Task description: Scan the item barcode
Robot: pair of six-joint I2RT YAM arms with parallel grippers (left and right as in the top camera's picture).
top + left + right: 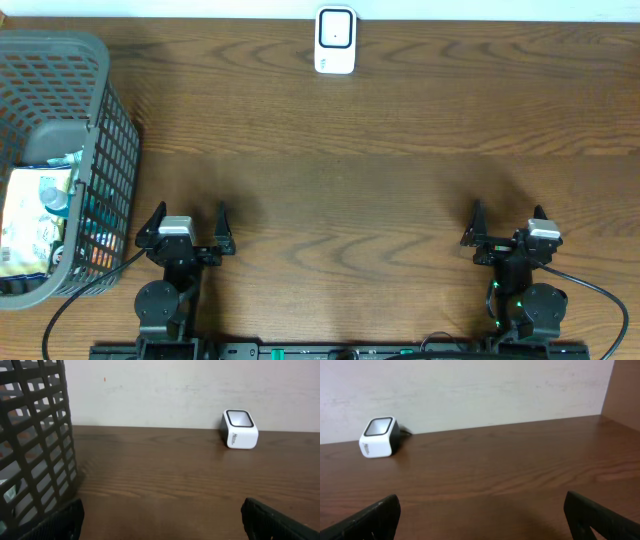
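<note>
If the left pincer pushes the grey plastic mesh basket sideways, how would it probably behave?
The grey plastic mesh basket would probably slide rather than tip: its base looks wide, and the white printed packets inside weigh it down. Its thin lattice wall may flex a little first. The smooth brown wooden table likely offers little grip.

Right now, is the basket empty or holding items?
Holding items: the overhead view shows packages lying inside the basket.

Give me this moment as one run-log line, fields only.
stage: not started | left claw: open, empty | right claw: open, empty | items: in basket | scanner: far edge, untouched
</note>
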